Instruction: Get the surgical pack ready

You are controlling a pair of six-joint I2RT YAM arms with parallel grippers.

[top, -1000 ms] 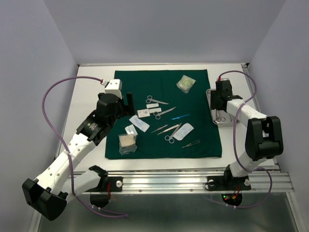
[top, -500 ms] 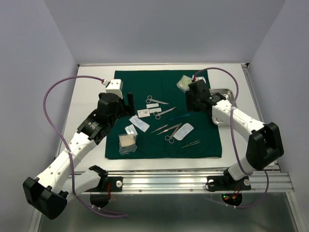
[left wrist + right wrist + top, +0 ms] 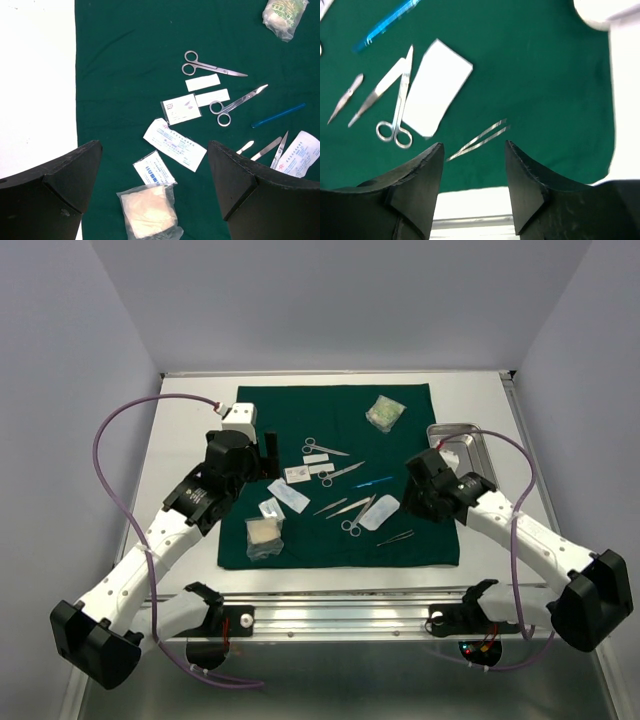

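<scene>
White tabletop (image 3: 180,440) fills a booth with pale grey walls (image 3: 350,300), and the dark green cloth (image 3: 340,410) lies flat across its middle. Since a second ago the left pincer (image 3: 154,150) has kept its place over the cloth's left part, jaws spread wide with nothing between them. The right pincer (image 3: 474,146) has left the steel tray (image 3: 455,427), which now sits beyond it and to its right, at the cloth's right edge. It has swung in over the cloth's near right part, and its jaws stand apart and empty.

Beneath the left pincer lies a bagged wad of gauze (image 3: 150,212), with flat white packets (image 3: 175,141) just beyond it and two pairs of scissors (image 3: 212,67) farther on. Under the right pincer's gap lie the forceps (image 3: 477,140), untouched. To their left are a third pair of scissors (image 3: 397,120) and a white packet (image 3: 437,92), touching each other. Past those lies a blue tool (image 3: 385,25).
</scene>
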